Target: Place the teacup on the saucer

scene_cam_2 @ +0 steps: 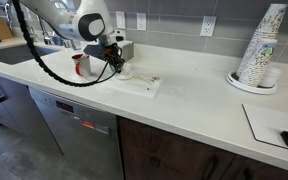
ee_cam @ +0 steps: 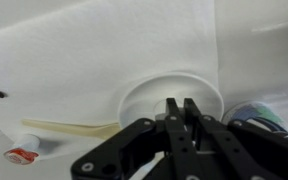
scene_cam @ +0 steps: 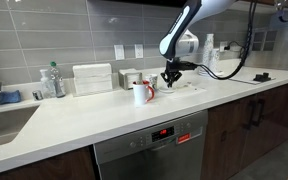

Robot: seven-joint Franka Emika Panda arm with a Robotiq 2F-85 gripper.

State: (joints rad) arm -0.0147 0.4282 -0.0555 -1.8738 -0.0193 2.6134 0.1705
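Hovering with fingers together over the white teacup (ee_cam: 169,90) on the surface (ee_cam: 84,40) beside the mug (scene_cam: 142,92), the gripper (ee_cam: 184,106) may pinch only its rim; a slip could tip it.

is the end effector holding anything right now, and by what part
Yes, it seems, but by what part cannot be told. The end effector hangs nearly closed over a round white dish, cup or saucer, but no grip on its rim shows.

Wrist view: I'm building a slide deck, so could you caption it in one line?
Hand seen from behind, directly over a round white dish on the pale countertop.
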